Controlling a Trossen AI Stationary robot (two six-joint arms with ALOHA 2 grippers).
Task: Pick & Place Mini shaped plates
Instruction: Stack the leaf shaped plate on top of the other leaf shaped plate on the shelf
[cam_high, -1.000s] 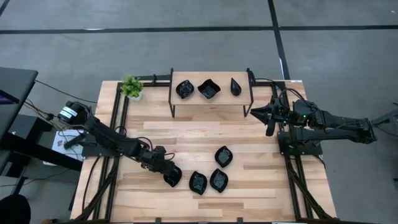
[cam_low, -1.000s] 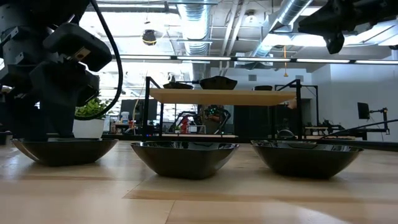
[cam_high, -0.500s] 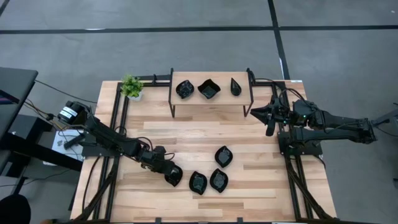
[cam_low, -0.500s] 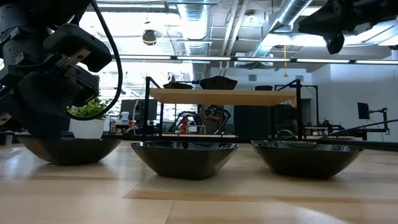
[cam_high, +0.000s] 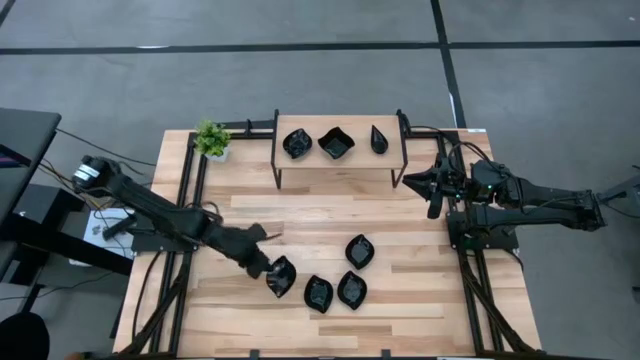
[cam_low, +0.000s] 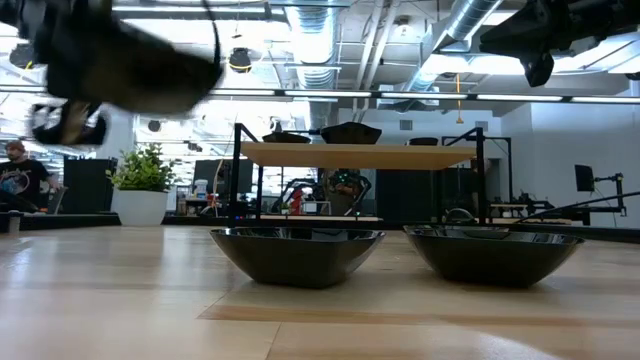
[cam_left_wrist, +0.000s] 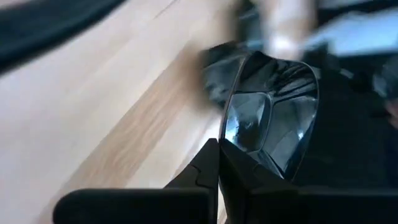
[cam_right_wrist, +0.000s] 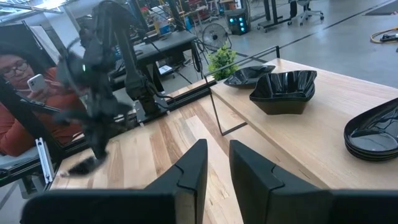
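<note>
While my left jaws (cam_high: 270, 268) clench the rim of one black plate (cam_high: 282, 276), lifted above the counter (cam_high: 300, 215), the shelf (cam_high: 338, 160) lies far ahead, the plate's long axis pointing away from me.

The mini shaped plates (cam_high: 340, 275) look glossy black and smooth, mirroring light, on a table (cam_high: 420, 300) of pale planked wood with matt finish, beside a wooden-topped shelf (cam_high: 340, 158) on thin black metal legs.

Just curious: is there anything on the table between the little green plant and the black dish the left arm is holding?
Seen from above, only bare wood lies between the plant and the held dish.
</note>
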